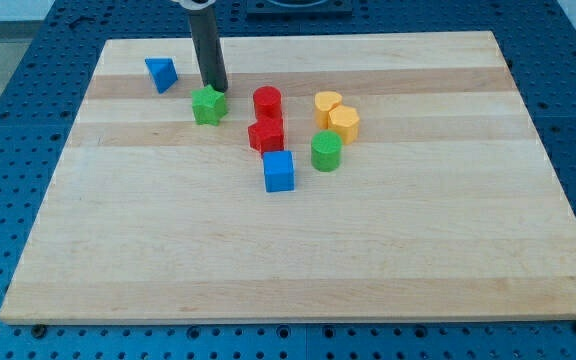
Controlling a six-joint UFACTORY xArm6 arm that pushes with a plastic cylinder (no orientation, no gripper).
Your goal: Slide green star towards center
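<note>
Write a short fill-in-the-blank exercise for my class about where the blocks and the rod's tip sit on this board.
1. My tip sits just above the ____ star.
2. The blue triangle lies to the view's ____ of that star.
3. The blue cube lies just below the red ____.
4. Two ____ blocks lie at the view's right of the red cylinder.

Missing words: green; left; star; yellow

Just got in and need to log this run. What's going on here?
A robot arm's rod is working on a wooden board. My tip sits at the green star's upper right edge, apparently touching it. The star lies upper left of the board's middle. Red, yellow, green and blue blocks cluster to its right.
</note>
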